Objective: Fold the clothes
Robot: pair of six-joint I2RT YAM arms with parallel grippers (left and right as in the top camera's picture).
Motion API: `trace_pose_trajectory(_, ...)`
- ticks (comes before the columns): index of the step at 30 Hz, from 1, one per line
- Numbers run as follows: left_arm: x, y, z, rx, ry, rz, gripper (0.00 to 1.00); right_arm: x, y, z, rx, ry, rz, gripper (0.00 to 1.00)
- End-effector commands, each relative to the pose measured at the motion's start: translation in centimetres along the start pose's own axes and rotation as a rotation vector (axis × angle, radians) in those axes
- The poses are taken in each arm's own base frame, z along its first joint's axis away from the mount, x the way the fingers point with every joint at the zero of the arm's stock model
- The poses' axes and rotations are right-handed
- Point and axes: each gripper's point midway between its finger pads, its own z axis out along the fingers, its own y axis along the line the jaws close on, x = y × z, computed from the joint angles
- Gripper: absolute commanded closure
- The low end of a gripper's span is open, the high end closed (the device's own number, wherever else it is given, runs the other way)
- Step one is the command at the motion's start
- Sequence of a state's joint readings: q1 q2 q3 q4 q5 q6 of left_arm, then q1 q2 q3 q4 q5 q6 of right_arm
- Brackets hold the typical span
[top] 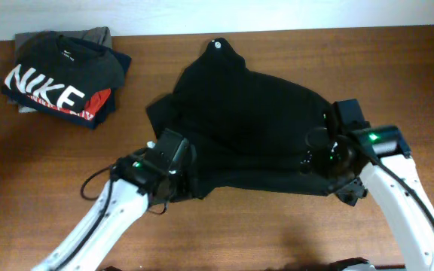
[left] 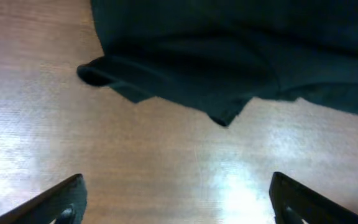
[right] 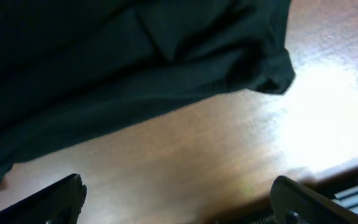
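The clothes [top: 247, 120], a plain black top, lies spread on the middle of the tabletop [top: 277, 241]. Its neck tag [top: 217, 44] sits toward the far edge and its hem runs along the near side. The long axis seems to run far to near, skewed a little to the right.

The left fingers [left: 67, 199] stand wide apart and hold nothing, with bare wood between them and a hem corner [left: 225, 117] just ahead. The right fingers [right: 61, 198] are equally wide and empty, near a bunched corner [right: 272, 74].

The fabric looks soft, light and limp, so it will likely sag and wrinkle when lifted. The 2 near hem corners look like the best holds, pinched through all layers.
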State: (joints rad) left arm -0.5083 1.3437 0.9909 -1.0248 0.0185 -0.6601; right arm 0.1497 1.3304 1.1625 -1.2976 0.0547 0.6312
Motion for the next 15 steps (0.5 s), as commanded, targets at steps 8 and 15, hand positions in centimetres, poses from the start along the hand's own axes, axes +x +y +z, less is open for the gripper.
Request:
trace_pose_trajectory(8, -1.3, 0.8, 5.7, -0.110, 0.075, 0.027, 0.16, -1.5, 1.3, 2.9, 0.030, 0.024, 0.006, 0.27)
trace_pose_trajectory(15, -3.1, -0.5, 6.3, -0.064, 0.009, 0.110, 0.25, -4.4, 2.3, 4.3, -0.011, -0.039, 0.007, 0.34)
